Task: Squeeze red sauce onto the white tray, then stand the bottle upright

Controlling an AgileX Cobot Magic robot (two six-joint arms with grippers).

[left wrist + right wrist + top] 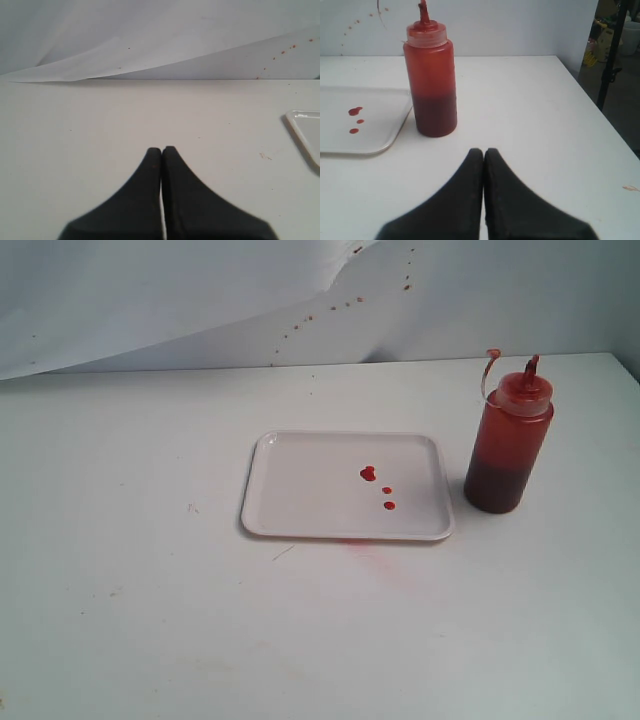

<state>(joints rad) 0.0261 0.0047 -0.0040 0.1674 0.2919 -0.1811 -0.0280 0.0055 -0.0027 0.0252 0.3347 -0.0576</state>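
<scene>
The white tray (pixel 300 490) lies flat in the middle of the table, with three small drops of red sauce (pixel 368 474) right of its centre. Just right of the tray, the orange-red bottle (pixel 507 445) stands upright, dark sauce filling its lower part and its tip cover hanging off the nozzle. In the right wrist view the bottle (pixel 430 82) stands apart from my right gripper (pixel 483 151), which is shut and empty; the tray (pixel 380 117) and its red sauce drops (pixel 355 111) show too. My left gripper (pixel 161 149) is shut and empty, with a tray corner (pixel 305 127) at the view's edge. Neither arm appears in the exterior view.
A faint pink smear (pixel 375 555) stains the table in front of the tray. Small red splatters (pixel 345 305) dot the white backdrop sheet. In the right wrist view the table edge (pixel 597 112) drops off beyond the bottle, with a dark stand (pixel 612 55) past it.
</scene>
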